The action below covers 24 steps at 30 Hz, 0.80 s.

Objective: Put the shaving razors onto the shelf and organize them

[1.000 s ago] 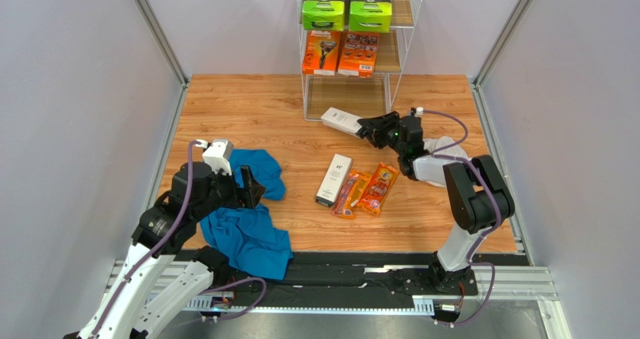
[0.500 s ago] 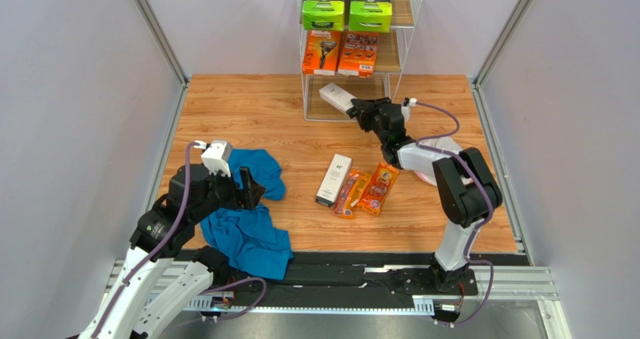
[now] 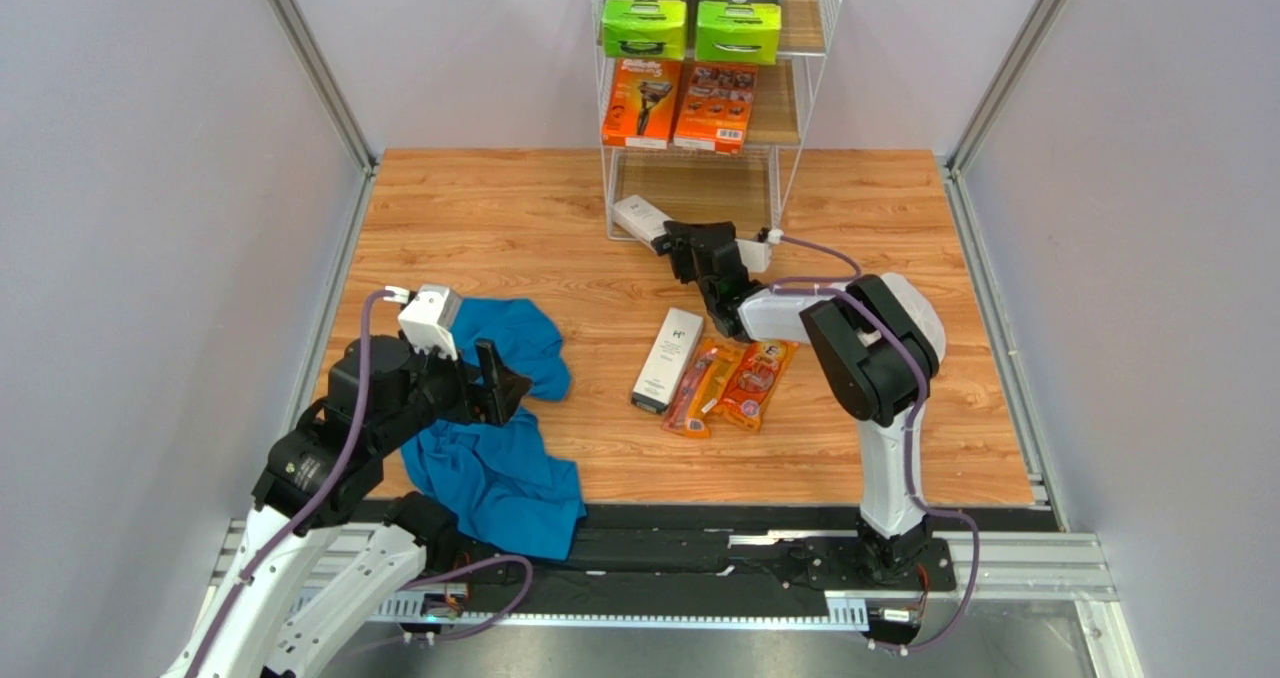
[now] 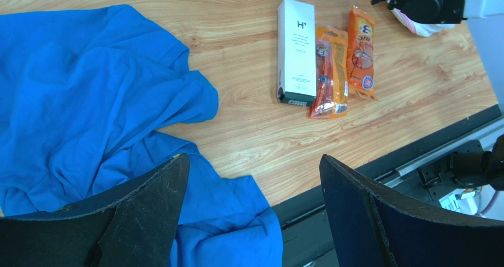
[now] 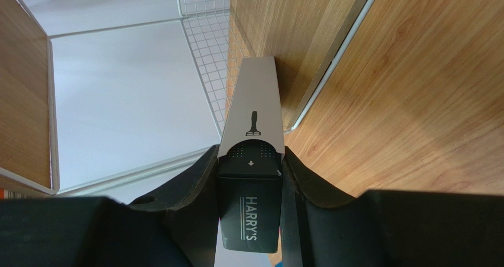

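The right pincer (image 5: 251, 160) pinches a slim white box (image 5: 253, 101). Its wrist view shows the box's far end at the shelf (image 5: 204, 1) corner wire. The left pincer (image 4: 254, 159) hangs spread over a blue cloth (image 4: 89, 101). Ahead of it on the worktop (image 4: 248, 131) lie a second white box (image 4: 296, 48) and two orange blister packs (image 4: 328, 72).

Right arm swung left with white box
Right gripper (image 3: 676, 239) carried the white box (image 3: 637, 216) up to the shelf (image 3: 700, 186) front, then left and down to its bottom-left corner; the forearm folded in across the table.
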### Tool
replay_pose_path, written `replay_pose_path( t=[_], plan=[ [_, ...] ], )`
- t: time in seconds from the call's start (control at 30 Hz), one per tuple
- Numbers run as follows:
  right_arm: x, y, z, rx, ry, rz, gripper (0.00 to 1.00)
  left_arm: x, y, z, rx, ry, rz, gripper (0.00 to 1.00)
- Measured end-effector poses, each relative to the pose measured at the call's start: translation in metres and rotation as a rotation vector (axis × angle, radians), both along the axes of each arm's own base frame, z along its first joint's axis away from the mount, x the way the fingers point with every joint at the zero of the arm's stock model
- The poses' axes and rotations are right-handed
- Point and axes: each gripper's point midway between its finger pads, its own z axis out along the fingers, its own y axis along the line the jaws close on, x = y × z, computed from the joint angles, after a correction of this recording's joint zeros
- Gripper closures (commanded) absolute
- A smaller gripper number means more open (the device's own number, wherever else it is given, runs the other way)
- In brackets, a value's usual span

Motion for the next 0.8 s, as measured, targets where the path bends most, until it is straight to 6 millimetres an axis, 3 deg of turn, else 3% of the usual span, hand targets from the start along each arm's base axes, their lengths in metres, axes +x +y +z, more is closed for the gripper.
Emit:
replay_pose_path(
  t=[0.8],
  plan=[
    [0.009, -0.017, 0.001, -0.030, -0.016, -0.168, 1.00, -0.002, -0.003, 0.001, -0.014, -0.010, -0.018, 0.11]
  ],
)
